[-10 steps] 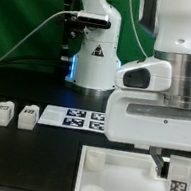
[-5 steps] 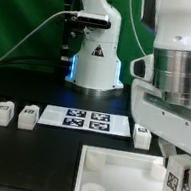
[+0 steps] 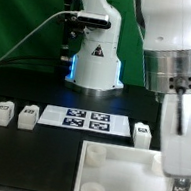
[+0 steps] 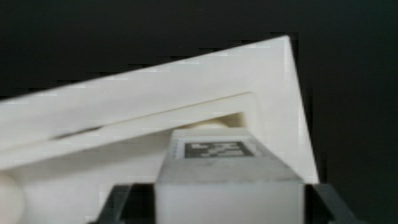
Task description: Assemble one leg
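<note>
My gripper (image 3: 179, 181) is shut on a leg (image 3: 180, 184), a small white block with a black-and-white tag. It holds the leg over the corner of the white square base (image 3: 121, 169) nearest the exterior view's right. In the wrist view the held leg (image 4: 222, 160) stands between the dark fingers (image 4: 125, 205), its end over a round socket in the base corner (image 4: 196, 85). I cannot tell whether the leg touches the socket. Two more legs (image 3: 1, 112) (image 3: 26, 117) stand at the exterior view's left, and a third (image 3: 143, 135) stands beside the marker board.
The marker board (image 3: 84, 120) lies behind the base. The robot's pedestal (image 3: 94, 63) stands at the back with a cable trailing to the left. The arm's big wrist fills the exterior view's upper right.
The arm's wrist has turned, uncovering the whole marker board and the leg beside it. The held leg has stayed over the base's right corner.
</note>
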### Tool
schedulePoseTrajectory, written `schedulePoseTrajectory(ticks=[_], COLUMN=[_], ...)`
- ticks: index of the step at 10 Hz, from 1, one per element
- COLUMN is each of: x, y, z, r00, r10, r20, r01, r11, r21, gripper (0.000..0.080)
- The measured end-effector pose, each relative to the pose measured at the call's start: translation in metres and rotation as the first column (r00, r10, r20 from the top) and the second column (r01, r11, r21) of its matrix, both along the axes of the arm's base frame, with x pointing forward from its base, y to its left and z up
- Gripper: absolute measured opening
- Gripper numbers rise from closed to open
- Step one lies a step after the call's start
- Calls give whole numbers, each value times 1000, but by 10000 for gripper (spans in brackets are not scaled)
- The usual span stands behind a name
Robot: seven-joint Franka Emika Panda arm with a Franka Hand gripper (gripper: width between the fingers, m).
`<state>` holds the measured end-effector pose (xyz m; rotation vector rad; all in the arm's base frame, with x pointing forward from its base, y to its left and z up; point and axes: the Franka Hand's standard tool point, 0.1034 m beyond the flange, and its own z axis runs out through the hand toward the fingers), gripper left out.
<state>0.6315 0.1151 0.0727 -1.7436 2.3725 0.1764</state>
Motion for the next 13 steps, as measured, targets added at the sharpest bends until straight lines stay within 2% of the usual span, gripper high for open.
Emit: schedulePoseTrajectory(ticks=[1,3,4,5,6,7,9,11,13], x=[-1,-1,-2,-2,-2,-2,-2,4,3], y=[-2,-3,-2,-2,-2,-2,-1,2,1], z=[-2,-2,-3,-4,-4,-4,-3,14,11], r00=[995,995,995,996,996,996,997,998,998], r10=[-99,-94,-93,-91,-89,-85,-80,-63,-55], r20=[-24,-22,-24,-24,-24,-23,-20,9,6], r01=[99,94,92,91,89,85,80,63,55], r11=[995,996,996,996,996,996,997,998,998], r21=[1,-7,-7,-7,-8,-8,-8,0,-2], gripper=[292,292,408,408,573,631,646,648,648])
